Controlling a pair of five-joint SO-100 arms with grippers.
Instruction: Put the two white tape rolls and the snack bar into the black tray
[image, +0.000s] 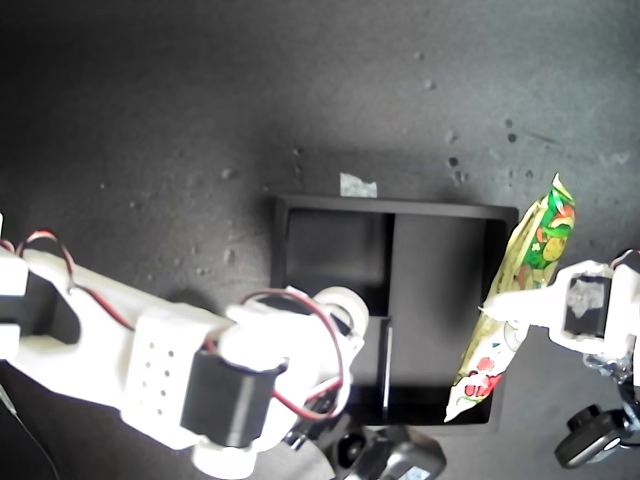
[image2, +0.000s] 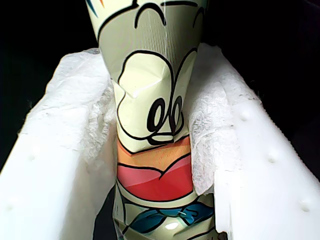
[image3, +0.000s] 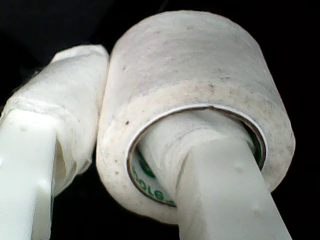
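The snack bar (image2: 150, 115), in a glossy cartoon-printed wrapper, is pinched between the padded fingers of my first gripper (image2: 150, 75), which is shut on it. In the exterior view the snack bar (image: 520, 280) slants over the right wall of the black tray (image: 435, 290), its lower end inside the tray; my first gripper (image: 508, 308) reaches in from that view's right. My second gripper (image3: 130, 115) is shut on a white tape roll (image3: 200, 65), one finger through its hole. Its arm (image: 250, 370) covers the tray's near left compartment. Only this one tape roll shows.
A small torn tape scrap (image: 358, 185) lies just beyond the tray's far wall. A black knob-like part (image: 590, 435) sits at the exterior view's lower right. The dark speckled table (image: 180, 120) surrounds the tray.
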